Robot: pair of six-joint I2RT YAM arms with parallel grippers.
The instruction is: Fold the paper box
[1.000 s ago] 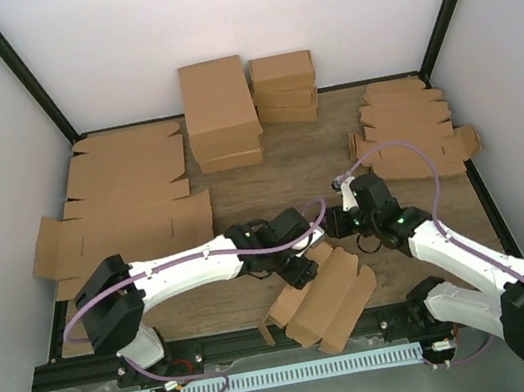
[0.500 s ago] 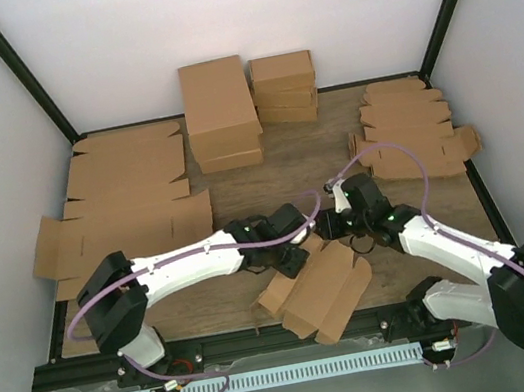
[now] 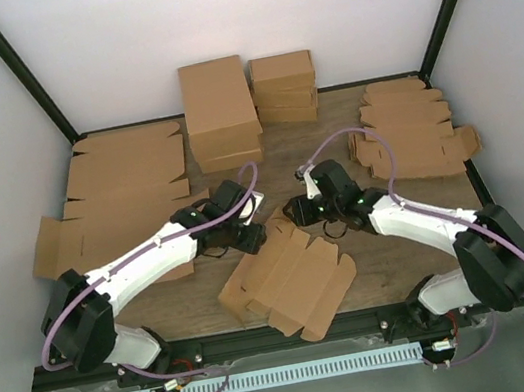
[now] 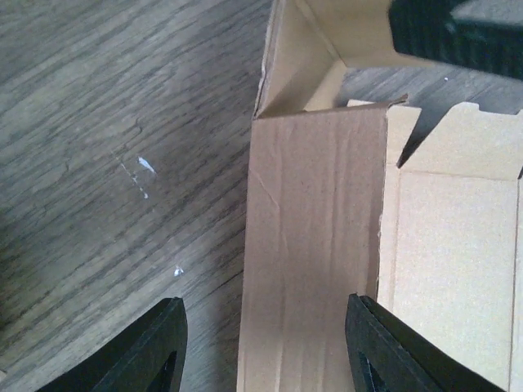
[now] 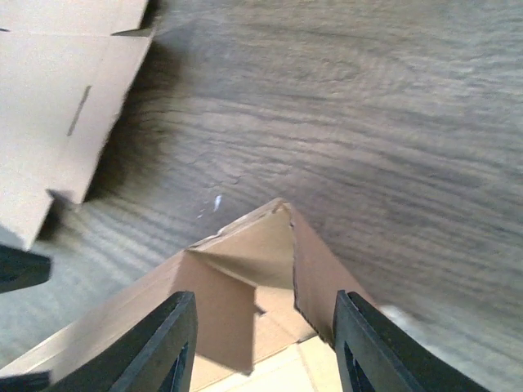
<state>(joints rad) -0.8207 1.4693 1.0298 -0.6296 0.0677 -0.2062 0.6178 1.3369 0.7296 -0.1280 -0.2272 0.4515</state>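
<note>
Both arms have swung out toward the stacked boxes, and the paper box has shifted with them. It lies opened out on the table, nearer than that stack. The left claw is partly shut, straddling a panel. The right claw brackets a raised corner; I cannot tell whether it pinches.

No writing, label, brand mark or number can be read anywhere. The small plain brown cardboard die-cut paper box is blank on every face in view (so are the flat brown cardboard sheets along the table's left edge).
</note>
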